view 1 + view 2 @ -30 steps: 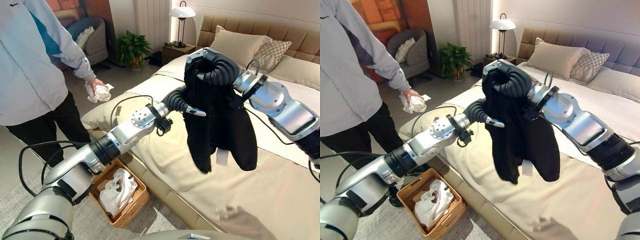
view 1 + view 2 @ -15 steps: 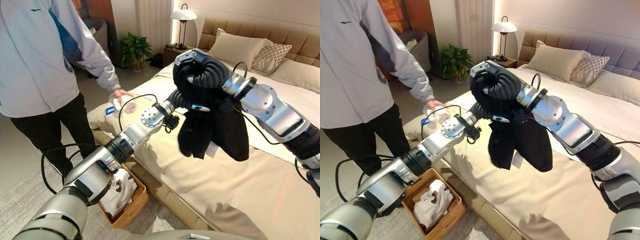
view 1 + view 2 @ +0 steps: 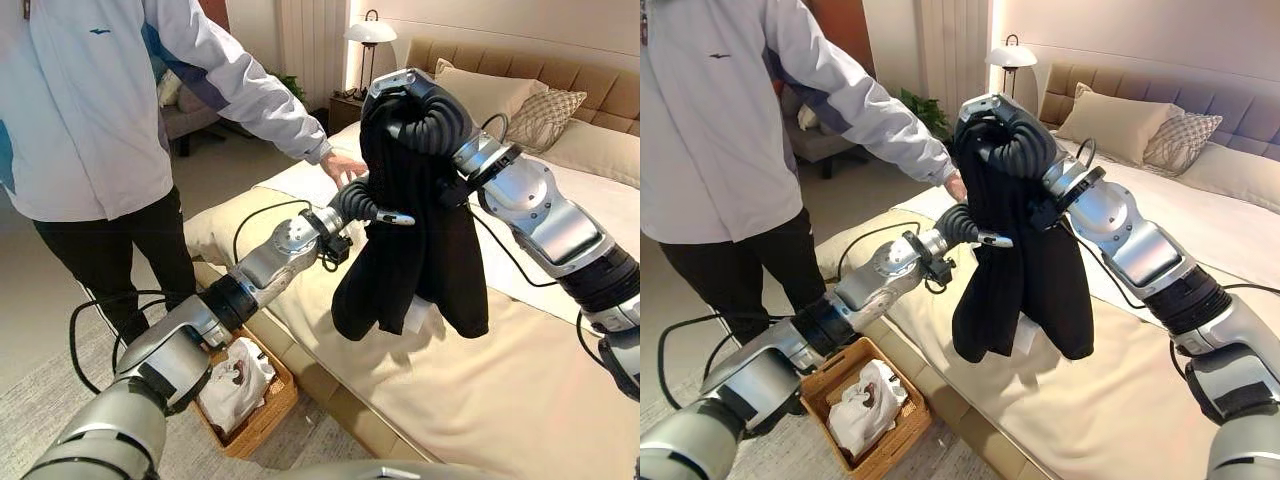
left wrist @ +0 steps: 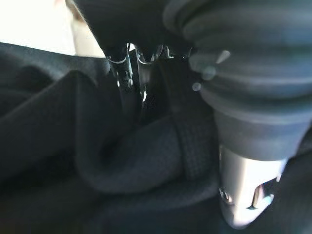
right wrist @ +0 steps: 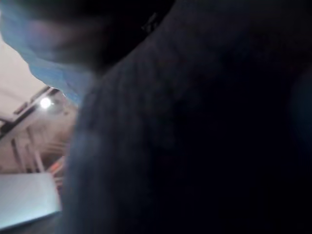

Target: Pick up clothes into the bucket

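Observation:
A black garment (image 3: 420, 250) hangs in the air over the near side of the bed (image 3: 520, 400). Its top is bunched round my right hand (image 3: 425, 115), which is raised high and shut on it. My left hand (image 3: 358, 200) is at the garment's left edge, half way down. In the left wrist view a fold of the black cloth (image 4: 146, 161) lies against its open fingers (image 4: 122, 63). The wicker basket (image 3: 285, 385) stands on the floor beside the bed, under my left arm, with white clothes (image 3: 232, 385) in it.
A person (image 3: 90, 120) in a light jacket stands at the left and stretches a hand (image 3: 345, 165) over the bed, close to the garment and my left hand. Pillows (image 3: 545, 105) lie at the headboard. A lamp (image 3: 368, 32) stands on the bedside table behind.
My right hand has lifted the garment a little higher, so it hangs longer. The person has stepped closer and reached over the bed; the white cloth earlier in their hand is gone from it.

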You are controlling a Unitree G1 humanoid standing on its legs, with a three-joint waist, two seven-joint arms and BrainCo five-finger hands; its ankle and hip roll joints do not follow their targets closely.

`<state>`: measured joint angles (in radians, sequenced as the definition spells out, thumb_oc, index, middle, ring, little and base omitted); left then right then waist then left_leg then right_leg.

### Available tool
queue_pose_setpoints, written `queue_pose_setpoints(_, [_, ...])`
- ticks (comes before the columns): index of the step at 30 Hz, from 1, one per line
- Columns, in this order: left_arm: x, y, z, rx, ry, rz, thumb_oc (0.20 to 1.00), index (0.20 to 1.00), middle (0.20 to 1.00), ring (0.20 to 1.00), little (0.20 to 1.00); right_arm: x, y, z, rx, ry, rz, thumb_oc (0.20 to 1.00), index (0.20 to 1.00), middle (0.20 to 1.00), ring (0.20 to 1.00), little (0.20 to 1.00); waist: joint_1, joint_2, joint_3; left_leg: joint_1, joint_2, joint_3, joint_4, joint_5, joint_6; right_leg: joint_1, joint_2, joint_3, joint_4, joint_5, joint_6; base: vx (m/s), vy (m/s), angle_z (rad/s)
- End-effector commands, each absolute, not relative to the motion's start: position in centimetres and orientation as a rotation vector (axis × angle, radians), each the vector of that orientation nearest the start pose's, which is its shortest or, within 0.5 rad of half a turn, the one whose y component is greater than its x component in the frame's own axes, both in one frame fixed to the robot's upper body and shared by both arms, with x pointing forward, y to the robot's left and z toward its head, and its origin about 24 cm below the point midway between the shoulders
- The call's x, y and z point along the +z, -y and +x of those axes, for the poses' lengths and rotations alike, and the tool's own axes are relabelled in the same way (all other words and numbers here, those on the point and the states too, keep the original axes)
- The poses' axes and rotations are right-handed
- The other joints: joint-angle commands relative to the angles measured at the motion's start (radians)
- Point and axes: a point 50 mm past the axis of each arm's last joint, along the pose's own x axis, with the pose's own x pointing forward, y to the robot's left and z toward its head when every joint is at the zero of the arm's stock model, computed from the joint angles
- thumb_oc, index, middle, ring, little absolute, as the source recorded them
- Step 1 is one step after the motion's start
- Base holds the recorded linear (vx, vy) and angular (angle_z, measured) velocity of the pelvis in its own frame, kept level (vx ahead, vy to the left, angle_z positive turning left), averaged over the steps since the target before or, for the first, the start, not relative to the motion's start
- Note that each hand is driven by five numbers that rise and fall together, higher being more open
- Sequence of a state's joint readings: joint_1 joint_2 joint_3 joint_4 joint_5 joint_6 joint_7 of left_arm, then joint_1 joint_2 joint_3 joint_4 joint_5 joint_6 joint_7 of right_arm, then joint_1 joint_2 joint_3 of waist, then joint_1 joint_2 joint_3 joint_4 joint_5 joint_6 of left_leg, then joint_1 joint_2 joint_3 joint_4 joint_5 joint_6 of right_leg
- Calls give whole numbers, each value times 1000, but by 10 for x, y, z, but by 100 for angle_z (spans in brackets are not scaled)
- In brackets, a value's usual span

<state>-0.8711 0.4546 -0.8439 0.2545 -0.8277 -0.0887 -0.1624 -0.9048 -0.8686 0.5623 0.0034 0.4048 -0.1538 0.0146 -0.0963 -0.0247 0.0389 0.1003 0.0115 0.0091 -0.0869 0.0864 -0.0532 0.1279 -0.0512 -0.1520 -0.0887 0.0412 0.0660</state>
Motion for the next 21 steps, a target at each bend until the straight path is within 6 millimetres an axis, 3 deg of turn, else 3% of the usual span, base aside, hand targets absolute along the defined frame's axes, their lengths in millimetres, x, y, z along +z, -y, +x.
queue_pose_setpoints(1, [170, -1, 319, -1089, 183, 88, 1000, 1000, 1000, 1000, 1000, 330, 127, 307, 447, 955, -465, 200, 200, 200, 200, 200, 19, -52, -39, -4, -6, -19, 69, -105, 17, -42, -79, -18, 86, -13, 82, 0, 0, 0])
queue_pose_setpoints(21, [154, 42, 309, -1140, 157, 79, 1000, 1000, 1000, 1000, 1000, 318, 93, 302, 668, 911, -251, 200, 200, 200, 200, 200, -1, -46, -32, 1, -7, -13, 69, -110, 22, -49, -82, -5, 102, -25, 78, 0, 0, 0])
